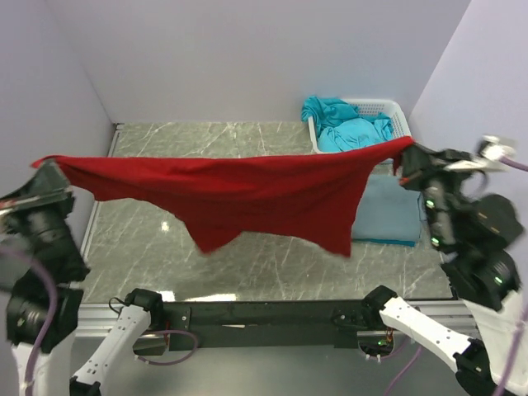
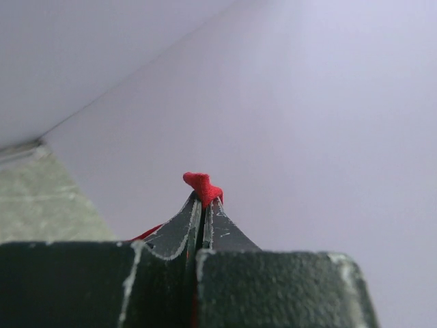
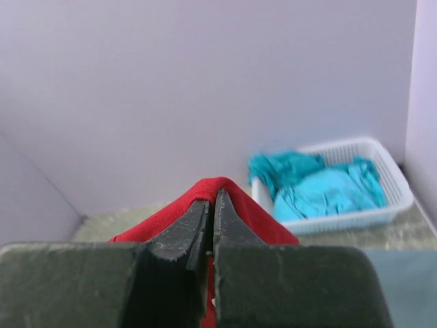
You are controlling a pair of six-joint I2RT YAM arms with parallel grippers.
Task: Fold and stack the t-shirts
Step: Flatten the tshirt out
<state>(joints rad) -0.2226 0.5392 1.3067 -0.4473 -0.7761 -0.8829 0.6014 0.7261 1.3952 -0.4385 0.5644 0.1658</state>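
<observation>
Pinching the dark red t-shirt [image 1: 247, 194] tight at both ends: with left gripper [image 2: 203, 199] over the left edge, with right gripper [image 3: 212, 199] over the right edge, both fully closed on cloth. Stretched in the air across the worktop. Below, by the right edge, folded grey-blue t-shirt [image 1: 384, 216]; in white basket [image 1: 398, 110] at far right corner, turquoise t-shirts [image 1: 351, 128]

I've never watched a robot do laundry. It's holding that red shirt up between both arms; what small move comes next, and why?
Probably lower both arms together to lay the red shirt flat on the table. The left gripper and right gripper pinch its ends, and it hangs spread, unfolded, above it.
</observation>
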